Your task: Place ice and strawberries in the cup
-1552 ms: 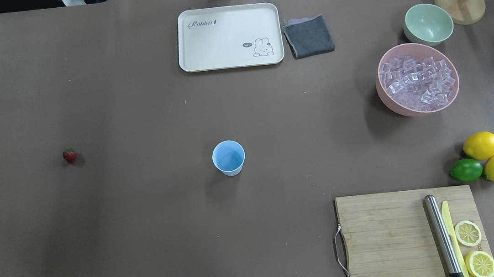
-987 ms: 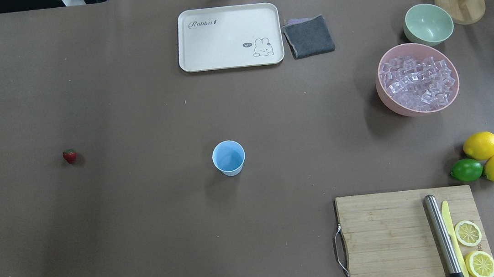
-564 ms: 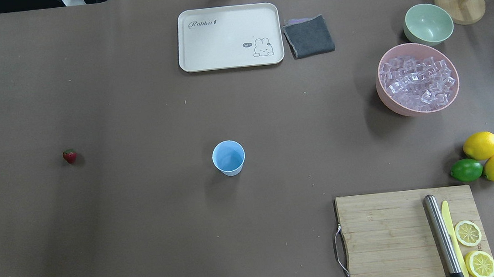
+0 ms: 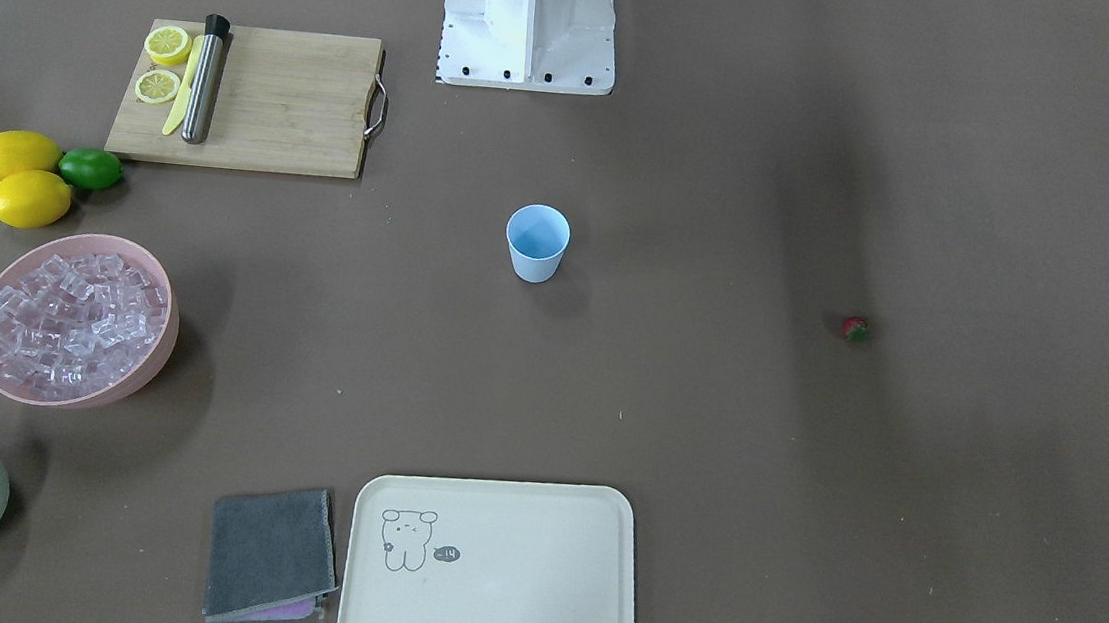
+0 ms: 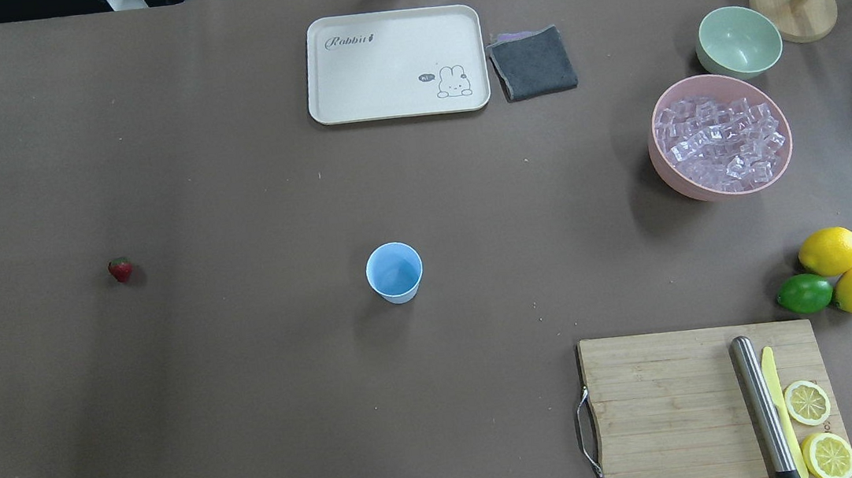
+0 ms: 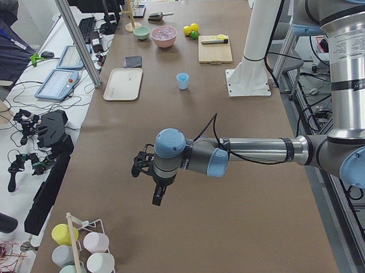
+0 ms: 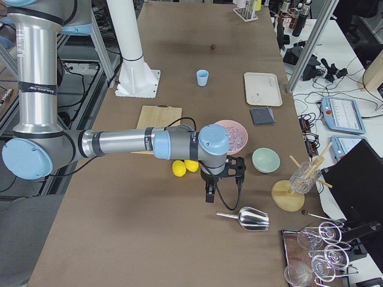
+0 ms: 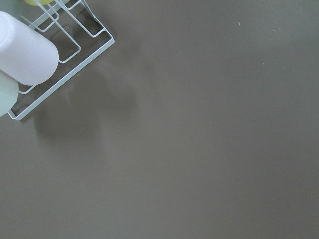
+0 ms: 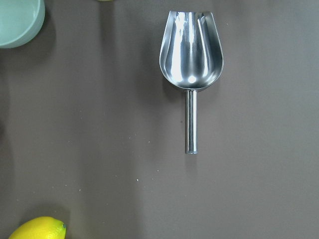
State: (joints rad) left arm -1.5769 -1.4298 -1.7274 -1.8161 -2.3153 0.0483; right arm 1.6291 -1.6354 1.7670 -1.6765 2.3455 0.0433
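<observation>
We cannot tell whether the left gripper (image 6: 156,196) or the right gripper (image 7: 209,196) is apart or together. The ice (image 5: 720,137) heaped in the pink bowl (image 5: 656,161) could scatter past the light, narrow cup (image 5: 395,272) mid-table, tipping it; the tiny strawberry (image 5: 120,269), alone far to our left, may roll from a pinch.

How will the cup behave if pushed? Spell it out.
The cup looks empty and plastic, so probably light. It stands on its narrower base, so a high push may tip it; on its side it would likely roll.
</observation>
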